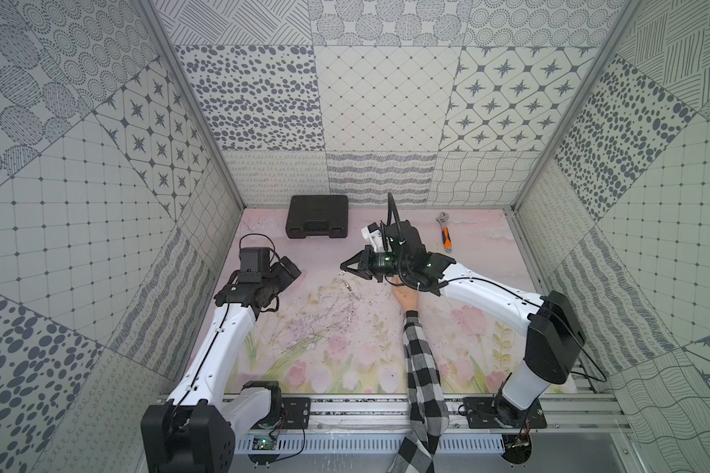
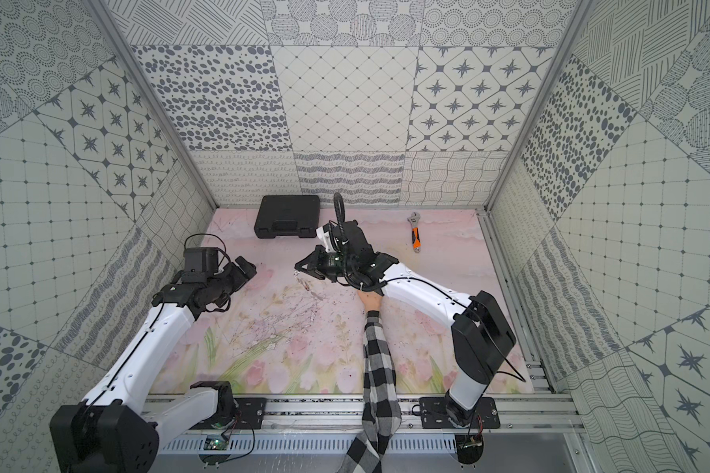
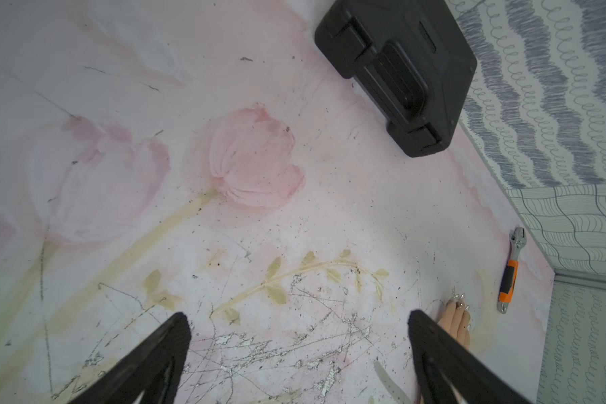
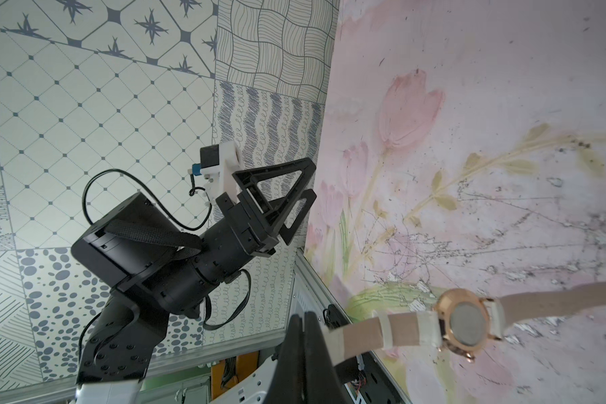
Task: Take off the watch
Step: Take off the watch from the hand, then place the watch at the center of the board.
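Right wrist view gives me the clearest look. The right gripper (image 4: pixel 303 316) has its jaws pressed together on one end of the pale strap of the watch (image 4: pixel 468 323). The round, rose-gold-rimmed body hangs beyond the fingertips, above the floral mat (image 4: pixel 504 105). The strap's far end runs out of frame, so I can't tell what it touches.

In a top view the watch (image 1: pixel 347 283) is only a small glint just under that gripper (image 1: pixel 342 271), in front of the black case (image 1: pixel 317 216) and slightly to its right-arm side. The case sits at the mat's back edge. A wrench (image 1: pixel 445 231) lies level with the case, well apart from it on the right-arm side.

Bare mat stretches in front of the case, between the two grippers. The mannequin hand (image 1: pixel 406 297) lies farther forward of the case, half hidden under the right wrist. What shows above its checked sleeve (image 1: pixel 421 368) is bare.

My right forearm reaches in high, with its gripper pointing sideways toward the left arm. The left gripper (image 3: pixel 298 316) hangs in front of the case on its left-arm side, elbow folded, jaws wide apart with nothing between them.
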You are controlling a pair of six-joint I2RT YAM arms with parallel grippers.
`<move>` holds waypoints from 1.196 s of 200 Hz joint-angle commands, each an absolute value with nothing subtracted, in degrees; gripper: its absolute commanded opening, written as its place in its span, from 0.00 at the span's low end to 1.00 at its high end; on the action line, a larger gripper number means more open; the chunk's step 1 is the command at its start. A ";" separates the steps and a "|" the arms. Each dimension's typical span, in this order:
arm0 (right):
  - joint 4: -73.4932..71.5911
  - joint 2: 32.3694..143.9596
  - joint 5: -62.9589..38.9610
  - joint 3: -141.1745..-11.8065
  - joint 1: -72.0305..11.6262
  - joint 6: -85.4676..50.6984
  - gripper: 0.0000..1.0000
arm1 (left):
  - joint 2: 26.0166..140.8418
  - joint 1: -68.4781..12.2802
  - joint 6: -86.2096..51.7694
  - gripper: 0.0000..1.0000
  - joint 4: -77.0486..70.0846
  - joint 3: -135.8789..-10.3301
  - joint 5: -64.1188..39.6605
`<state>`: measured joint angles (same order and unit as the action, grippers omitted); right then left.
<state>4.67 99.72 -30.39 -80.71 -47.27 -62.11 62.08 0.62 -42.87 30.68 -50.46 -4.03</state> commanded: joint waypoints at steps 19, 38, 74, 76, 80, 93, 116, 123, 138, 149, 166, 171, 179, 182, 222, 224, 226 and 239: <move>8.92 112.03 -30.16 -97.39 -53.07 -60.80 0.00 | 63.10 8.99 -38.85 0.98 36.57 -55.06 -9.16; 9.62 118.72 -31.33 -106.15 -55.62 -61.73 0.00 | 63.50 12.12 -39.12 0.99 36.89 -56.66 -10.78; 3.02 124.42 -32.20 -110.26 -56.11 -65.75 0.00 | 63.83 15.07 -38.29 0.99 38.38 -59.56 -12.47; 2.64 124.45 -32.11 -109.85 -56.02 -65.83 0.00 | 63.88 15.11 -38.29 0.99 38.40 -59.69 -12.59; 1.74 124.47 -31.86 -109.01 -55.91 -66.06 0.00 | 63.87 15.17 -38.14 0.98 38.57 -59.80 -12.70; -2.02 124.54 -31.56 -104.93 -54.93 -67.02 0.00 | 63.98 15.18 -37.69 0.98 39.01 -59.82 -13.17; -9.47 124.45 -30.57 -95.41 -53.16 -67.78 0.00 | 63.38 15.20 -37.44 0.99 38.56 -57.98 -13.87; -12.03 124.45 -30.41 -92.64 -52.48 -67.59 0.00 | 63.09 15.20 -37.33 0.98 38.33 -57.19 -13.99; -16.83 124.56 -30.28 -87.15 -50.75 -67.20 0.00 | 62.89 15.23 -37.60 0.99 37.73 -55.73 -14.71; -19.05 124.63 -30.54 -83.90 -49.31 -66.56 0.00 | 62.78 15.15 -37.80 0.98 37.19 -54.80 -15.34; -20.87 124.00 -30.80 -80.03 -47.36 -66.35 0.00 | 62.66 15.25 -38.06 0.99 36.60 -53.77 -15.96; -21.04 123.72 -30.85 -79.18 -46.92 -66.25 0.00 | 62.62 15.21 -38.08 0.99 36.42 -53.52 -16.04; -21.10 123.20 -30.94 -78.07 -46.28 -65.86 0.00 | 62.58 15.14 -38.18 0.99 36.16 -53.20 -16.15; -21.12 123.00 -31.01 -77.72 -46.08 -65.60 0.00 | 62.58 15.13 -38.22 0.99 36.05 -53.11 -16.22; -18.98 120.65 -31.03 -74.18 -44.08 -62.76 0.00 | 63.16 15.20 -37.97 0.98 35.60 -52.35 -17.01; -18.87 120.54 -30.96 -74.00 -44.00 -62.60 0.00 | 63.19 15.21 -37.95 0.98 35.60 -52.31 -17.04; -18.76 120.44 -30.94 -73.76 -43.92 -62.43 0.00 | 63.19 15.18 -37.85 0.99 35.49 -52.25 -17.05; -17.78 119.75 -30.62 -72.70 -43.18 -61.39 0.00 | 63.24 15.14 -37.67 0.98 35.46 -51.97 -17.38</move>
<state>-16.93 123.22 -31.00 -74.70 -43.92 -64.14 63.09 15.05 -39.42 36.60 -52.60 -15.20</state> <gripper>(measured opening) 0.052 0.986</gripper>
